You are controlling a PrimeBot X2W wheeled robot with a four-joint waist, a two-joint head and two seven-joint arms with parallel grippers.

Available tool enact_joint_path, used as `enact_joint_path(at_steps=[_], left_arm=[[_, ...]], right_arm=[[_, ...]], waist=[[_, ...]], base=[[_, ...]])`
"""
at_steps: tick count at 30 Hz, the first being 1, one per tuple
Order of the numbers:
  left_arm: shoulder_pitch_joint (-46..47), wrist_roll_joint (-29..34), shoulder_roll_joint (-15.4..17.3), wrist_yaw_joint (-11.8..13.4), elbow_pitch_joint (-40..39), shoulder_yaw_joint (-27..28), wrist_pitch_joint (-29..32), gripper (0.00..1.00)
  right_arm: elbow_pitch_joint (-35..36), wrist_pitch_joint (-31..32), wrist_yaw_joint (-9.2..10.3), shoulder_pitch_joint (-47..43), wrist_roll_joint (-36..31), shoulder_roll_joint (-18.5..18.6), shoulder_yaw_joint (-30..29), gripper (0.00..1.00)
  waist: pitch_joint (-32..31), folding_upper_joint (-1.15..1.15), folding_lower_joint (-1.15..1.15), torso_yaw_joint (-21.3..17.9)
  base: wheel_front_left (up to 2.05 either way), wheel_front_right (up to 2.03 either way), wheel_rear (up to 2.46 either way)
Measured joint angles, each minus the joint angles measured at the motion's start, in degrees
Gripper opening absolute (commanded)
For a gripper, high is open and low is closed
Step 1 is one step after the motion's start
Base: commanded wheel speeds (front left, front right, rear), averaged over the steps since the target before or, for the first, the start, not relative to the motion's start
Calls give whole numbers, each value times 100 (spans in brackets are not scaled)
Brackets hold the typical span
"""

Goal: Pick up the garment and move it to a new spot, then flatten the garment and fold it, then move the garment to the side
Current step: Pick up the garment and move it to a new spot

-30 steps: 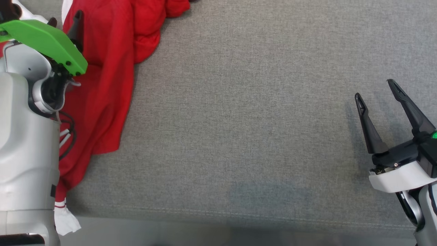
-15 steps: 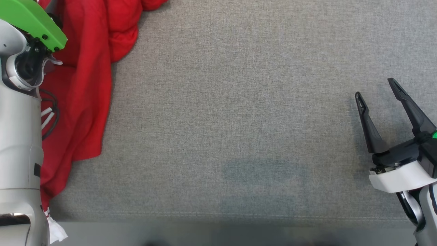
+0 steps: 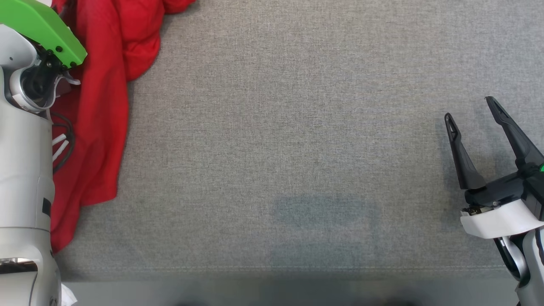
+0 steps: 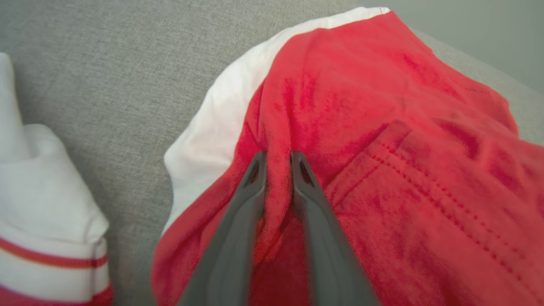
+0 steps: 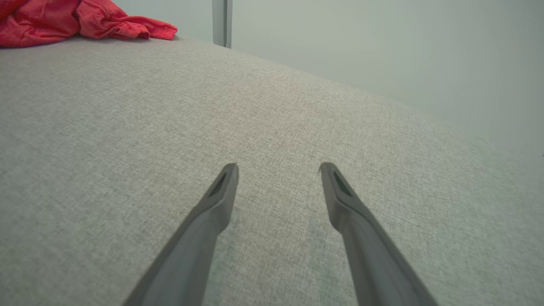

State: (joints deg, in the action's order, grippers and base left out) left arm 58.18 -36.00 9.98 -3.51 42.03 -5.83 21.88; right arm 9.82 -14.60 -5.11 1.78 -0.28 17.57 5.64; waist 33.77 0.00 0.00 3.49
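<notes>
The garment (image 3: 102, 106) is a red top with white parts, bunched at the table's far left. In the left wrist view my left gripper (image 4: 278, 155) is shut on a raised fold of the garment's red cloth (image 4: 382, 127), next to its white panel (image 4: 212, 127). A white cuff with red stripes (image 4: 42, 204) lies apart at the left. In the head view my left forearm (image 3: 21, 170) and its green cover (image 3: 38, 29) lie over the garment and hide most of the fingers. My right gripper (image 3: 469, 108) stands open at the lower right, with nothing between its fingers (image 5: 278, 168), far from the garment (image 5: 51, 21).
The grey fabric table (image 3: 297, 148) stretches bare between the two arms. Its front edge (image 3: 272, 274) runs along the bottom of the head view. Behind the far edge stands a pale post (image 5: 222, 21) against a plain wall.
In the head picture the garment and left arm sit further left, the arm also higher. The dark left finger seen over the cloth now shows only in part at the top edge. The right gripper keeps its open stance.
</notes>
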Motion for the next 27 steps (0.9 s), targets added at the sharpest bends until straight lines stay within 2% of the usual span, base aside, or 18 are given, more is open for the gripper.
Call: enact_joint_path(at_steps=[4, 9, 13, 17, 23, 27], left_arm=[[38, 9, -1, -58, 105, -66, -146, 0], [367, 185, 31, -163, -141, -60, -917, 0], [660, 482, -64, -260, -409, -389, -1483, 0], [670, 609, -302, -310, -568, -747, -1774, 0], [619, 621, -914, -361, -806, -1403, -2027, 0], [-62, 479, -1061, -363, -851, -1822, -2091, 0]], right_arm=[[-20, 0, 19, 3, 7, -12, -10, 100], [-54, 0, 62, 12, 32, -101, -3, 100], [-159, 0, 63, 98, 81, -265, 116, 100], [-254, 0, 68, 202, 134, -444, 212, 100], [-409, 0, 130, 240, 272, -673, 237, 100], [-498, 0, 178, 254, 352, -868, 249, 100]], waist=[[-41, 0, 0, -31], [-168, 0, 0, -41], [-367, 0, 0, -49], [-583, 0, 0, -74], [-961, 0, 0, -146], [-1227, 0, 0, -219]], base=[[0, 0, 0], [0, 0, 0], [0, 0, 0], [0, 0, 0], [0, 0, 0], [0, 0, 0]])
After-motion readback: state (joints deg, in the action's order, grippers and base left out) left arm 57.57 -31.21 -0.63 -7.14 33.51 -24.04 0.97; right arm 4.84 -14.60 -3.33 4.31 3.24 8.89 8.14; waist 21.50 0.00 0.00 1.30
